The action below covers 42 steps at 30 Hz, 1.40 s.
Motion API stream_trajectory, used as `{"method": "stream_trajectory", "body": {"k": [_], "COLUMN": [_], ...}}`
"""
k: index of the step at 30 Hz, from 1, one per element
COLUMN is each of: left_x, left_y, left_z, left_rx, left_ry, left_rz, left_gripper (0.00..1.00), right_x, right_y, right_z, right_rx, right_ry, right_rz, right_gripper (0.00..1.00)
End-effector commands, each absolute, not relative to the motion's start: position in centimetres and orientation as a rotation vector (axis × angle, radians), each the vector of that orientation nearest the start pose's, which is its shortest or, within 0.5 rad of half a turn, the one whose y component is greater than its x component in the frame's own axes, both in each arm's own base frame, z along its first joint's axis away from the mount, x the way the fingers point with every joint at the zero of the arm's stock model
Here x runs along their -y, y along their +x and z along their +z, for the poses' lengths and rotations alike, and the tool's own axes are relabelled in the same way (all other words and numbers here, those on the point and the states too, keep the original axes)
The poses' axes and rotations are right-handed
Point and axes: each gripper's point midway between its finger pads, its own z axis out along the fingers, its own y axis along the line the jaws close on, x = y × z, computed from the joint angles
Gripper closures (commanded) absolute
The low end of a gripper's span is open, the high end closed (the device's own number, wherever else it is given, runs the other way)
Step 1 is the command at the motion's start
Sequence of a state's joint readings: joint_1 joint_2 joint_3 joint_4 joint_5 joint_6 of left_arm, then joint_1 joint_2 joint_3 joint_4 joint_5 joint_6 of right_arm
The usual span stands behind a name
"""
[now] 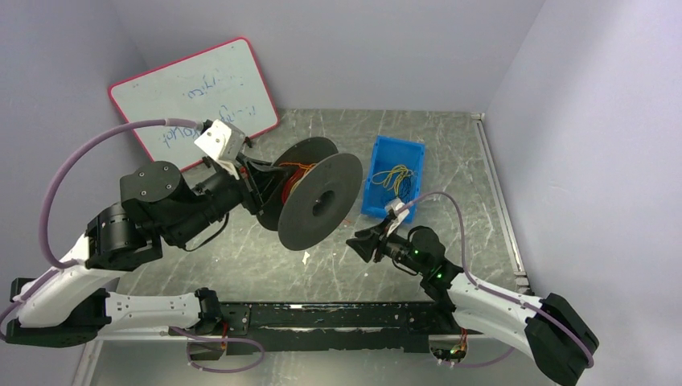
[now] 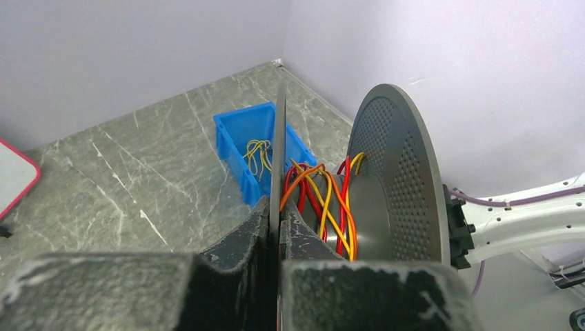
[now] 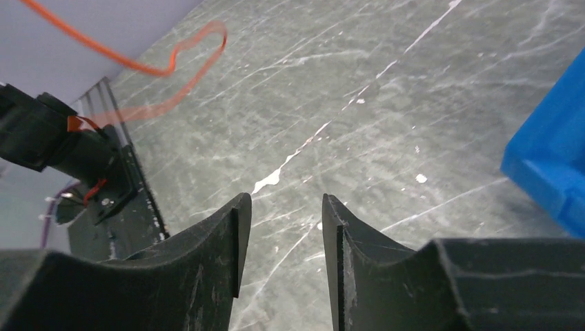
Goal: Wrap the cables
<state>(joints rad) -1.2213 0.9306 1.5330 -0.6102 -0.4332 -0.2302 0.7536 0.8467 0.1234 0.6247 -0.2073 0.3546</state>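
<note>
My left gripper [image 1: 268, 183] is shut on the rim of one disc of the dark grey two-disc spool [image 1: 322, 201] and holds it above the table. In the left wrist view the jaws [image 2: 281, 219] clamp the thin disc edge, with the other disc [image 2: 400, 186] to the right. Orange-red and yellow cables [image 2: 324, 200] are wound loosely round the core. More yellow cables [image 1: 394, 177] lie in the blue bin. My right gripper [image 1: 363, 244] is open and empty, low over the table below the spool. In the right wrist view [image 3: 283, 207] a loose orange cable loop [image 3: 172, 62] hangs at the upper left.
A blue bin [image 1: 392, 178] stands right of the spool, also seen in the left wrist view [image 2: 241, 138] and at the right edge of the right wrist view [image 3: 552, 158]. A red-framed whiteboard [image 1: 193, 96] leans at the back left. Walls close in the table.
</note>
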Motion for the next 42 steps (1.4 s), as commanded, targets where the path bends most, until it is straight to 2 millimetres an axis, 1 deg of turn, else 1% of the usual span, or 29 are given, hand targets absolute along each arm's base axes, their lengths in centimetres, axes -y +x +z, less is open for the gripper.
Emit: {"method": "stream_trajectory", "body": {"k": [1, 4, 7, 9, 15, 21, 23, 27, 30, 33, 35, 39, 42], "left_x": [22.5, 22.8, 22.8, 22.8, 23.4, 24.1, 24.2, 24.4, 24.8, 25.2, 25.5, 25.9, 26.0], "left_y": [15.2, 15.3, 15.6, 15.8, 16.3, 16.3, 16.4, 16.5, 16.6, 16.6, 16.7, 16.7, 16.6], "left_z": [52.2, 52.1, 52.0, 52.1, 52.2, 52.1, 52.1, 52.1, 52.1, 51.9, 51.8, 51.9, 52.0], "left_rx": [-1.438, -1.439, -1.443, -1.441, -1.439, -1.436, -1.433, -1.431, -1.431, -1.435, -1.437, -1.433, -1.430], "left_ry": [0.356, 0.357, 0.349, 0.343, 0.338, 0.352, 0.351, 0.354, 0.359, 0.369, 0.372, 0.381, 0.384], "left_rz": [-0.875, -0.872, -0.856, -0.849, -0.831, -0.835, -0.832, -0.829, -0.828, -0.829, -0.828, -0.836, -0.842], "left_gripper": [0.93, 0.93, 0.93, 0.93, 0.93, 0.93, 0.93, 0.93, 0.93, 0.93, 0.93, 0.93, 0.93], "right_x": [-24.8, -24.8, -25.1, -25.5, -25.5, -26.5, -26.9, -27.4, -27.9, -28.4, -28.6, -28.9, -29.1], "right_y": [18.0, 17.8, 17.8, 17.6, 17.8, 17.4, 17.6, 17.8, 17.8, 17.8, 17.8, 17.9, 18.0], "right_z": [13.3, 13.7, 14.5, 15.3, 17.4, 18.7, 18.9, 18.4, 18.1, 18.5, 18.4, 17.8, 17.5], "right_rx": [-1.703, -1.707, -1.715, -1.711, -1.670, -1.659, -1.664, -1.690, -1.697, -1.680, -1.680, -1.688, -1.693], "right_ry": [-0.425, -0.366, -0.302, -0.267, -0.082, -0.020, 0.013, 0.092, 0.120, 0.128, 0.143, 0.171, 0.179], "right_rz": [1.113, 1.158, 1.219, 1.274, 1.418, 1.523, 1.542, 1.571, 1.574, 1.603, 1.612, 1.616, 1.624], "right_gripper": [0.53, 0.51, 0.44, 0.41, 0.40, 0.40, 0.40, 0.40, 0.39, 0.39, 0.41, 0.53, 0.59]}}
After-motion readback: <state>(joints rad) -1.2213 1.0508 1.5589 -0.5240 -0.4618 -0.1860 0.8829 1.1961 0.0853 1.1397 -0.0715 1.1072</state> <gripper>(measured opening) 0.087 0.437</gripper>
